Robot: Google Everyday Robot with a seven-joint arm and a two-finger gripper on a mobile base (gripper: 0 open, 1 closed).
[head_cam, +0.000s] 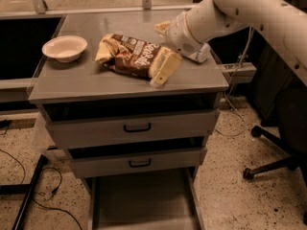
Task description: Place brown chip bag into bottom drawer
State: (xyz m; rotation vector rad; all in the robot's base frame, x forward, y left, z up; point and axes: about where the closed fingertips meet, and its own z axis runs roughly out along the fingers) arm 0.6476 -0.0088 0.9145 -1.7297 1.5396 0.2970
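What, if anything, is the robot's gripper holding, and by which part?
Nothing. The gripper is at the right end of the brown chip bag, which lies on the cabinet top.
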